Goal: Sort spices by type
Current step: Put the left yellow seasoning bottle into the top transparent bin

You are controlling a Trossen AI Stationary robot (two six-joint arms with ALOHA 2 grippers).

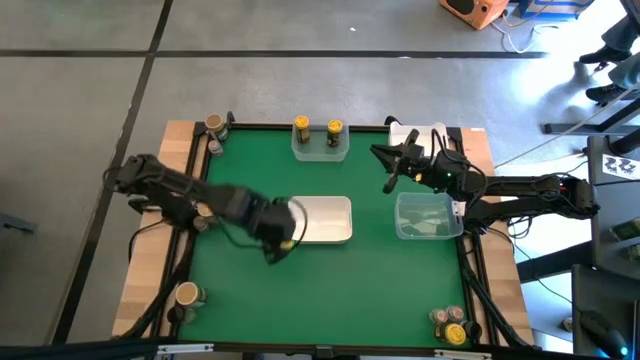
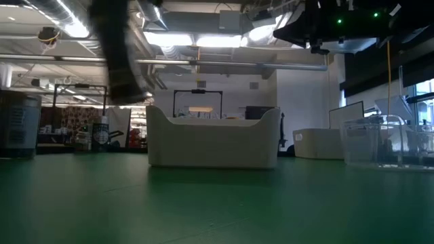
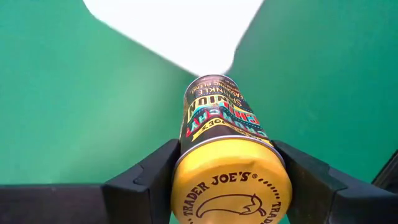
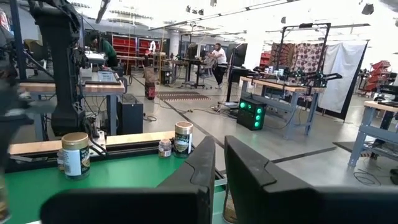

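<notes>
the left gripper (image 1: 287,238) is pinching a yellow-capped spice jar (image 3: 227,165) between its fingers, holding it at the near left corner of the white tub (image 1: 328,219) in the middle of the table. the right gripper (image 1: 390,163) is hanging with its fingers pressed together and holding nothing, above the mat near the clear tub (image 1: 428,216). sorting looks barely under way: two yellow-capped jars (image 1: 317,127) are standing in the far clear tub (image 1: 320,146), while other jars are waiting at the table's corners.

Open green mat (image 1: 330,290) spans six o'clock. A white tub (image 1: 325,220) blocks centre, a clear tub (image 1: 428,216) three o'clock, another tub (image 1: 320,145) twelve o'clock; jars (image 1: 450,325) crowd the corners.
</notes>
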